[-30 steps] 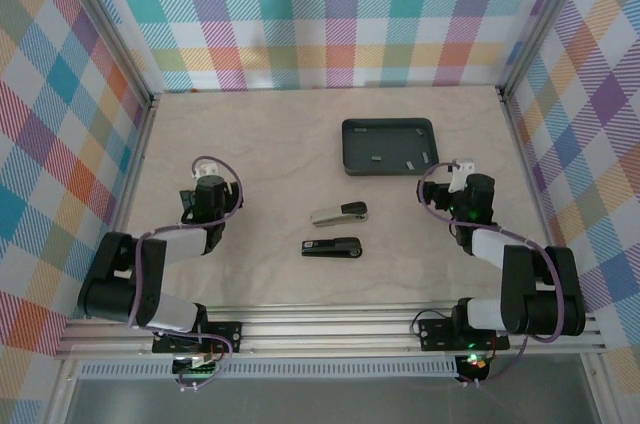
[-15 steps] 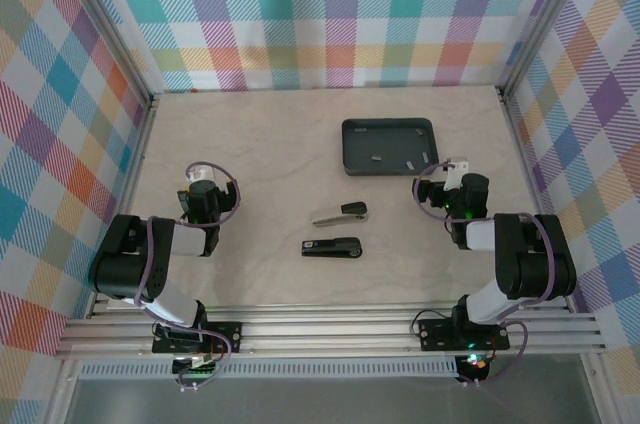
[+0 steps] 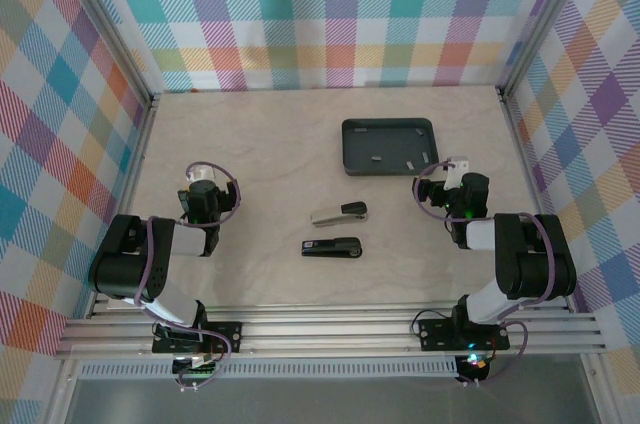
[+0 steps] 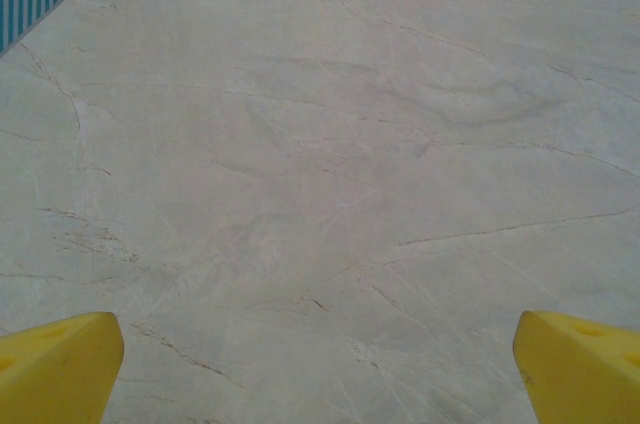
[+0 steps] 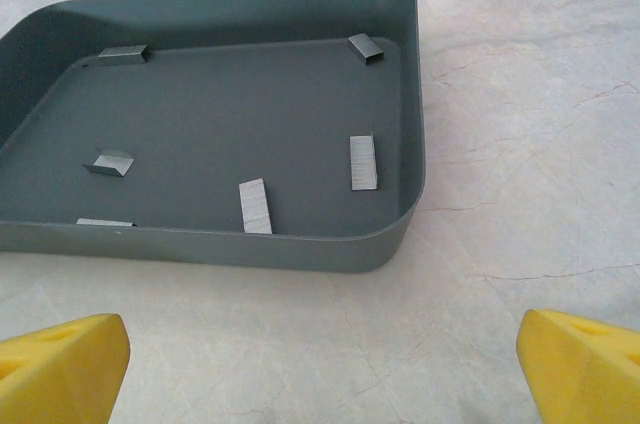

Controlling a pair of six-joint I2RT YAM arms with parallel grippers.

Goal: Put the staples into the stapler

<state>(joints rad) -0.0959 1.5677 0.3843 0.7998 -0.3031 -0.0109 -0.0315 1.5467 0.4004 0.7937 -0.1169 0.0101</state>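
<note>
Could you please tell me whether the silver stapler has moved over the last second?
No. The silver stapler still lies between the dark tray and the black stapler, same spot and angle.

Table (image 4: 320, 144): beige, faint marble veining.
Walls (image 3: 330, 14): pastel plaid of teal, orange, purple, yellow, green.
Tray (image 5: 200, 249): dark grey.
Staples (image 5: 363, 162): silver-grey.
Far stapler (image 3: 339, 213): pale grey, black end.
Near stapler (image 3: 331, 247): black.
Fingertips (image 4: 55, 364): yellow.
Arms (image 3: 130, 264): black.
Cables (image 3: 216, 167): purple.
</note>
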